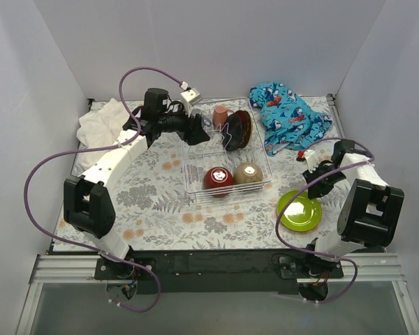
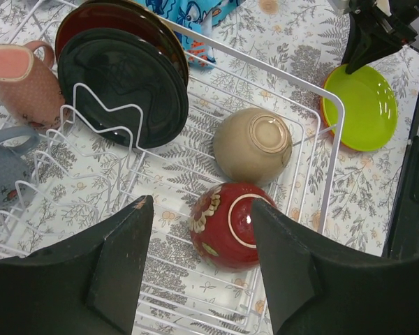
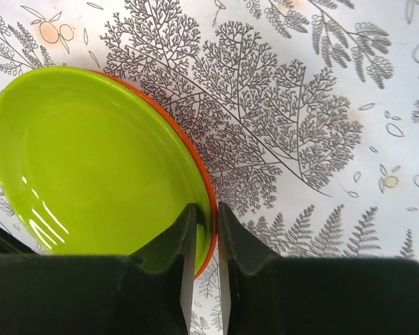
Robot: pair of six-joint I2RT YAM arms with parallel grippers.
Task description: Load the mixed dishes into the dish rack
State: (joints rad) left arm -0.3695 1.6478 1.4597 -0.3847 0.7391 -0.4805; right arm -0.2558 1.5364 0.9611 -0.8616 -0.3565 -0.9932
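while the right gripper (image 3: 202, 215) pinches narrow on the rim of the lime plate (image 3: 91, 160), with its orange underside showing, the left gripper (image 2: 199, 204) hangs wide open and empty over the dish rack (image 2: 333, 157). the lime plate lies on the table (image 3: 300, 139) just right of the rack's near corner. already racked: a red bowl (image 2: 227, 223) and a beige bowl (image 2: 255, 143) upturned side by side, a dark plate (image 2: 122, 91) and a red plate (image 2: 119, 17) upright in the prongs, a pink mug (image 2: 21, 77) and a grey mug (image 2: 3, 164). the step in hand looks to be the pickup of this plate; next, likely, a lift clear of the table, a carry over the rack wall and a stand in a free prong slot.
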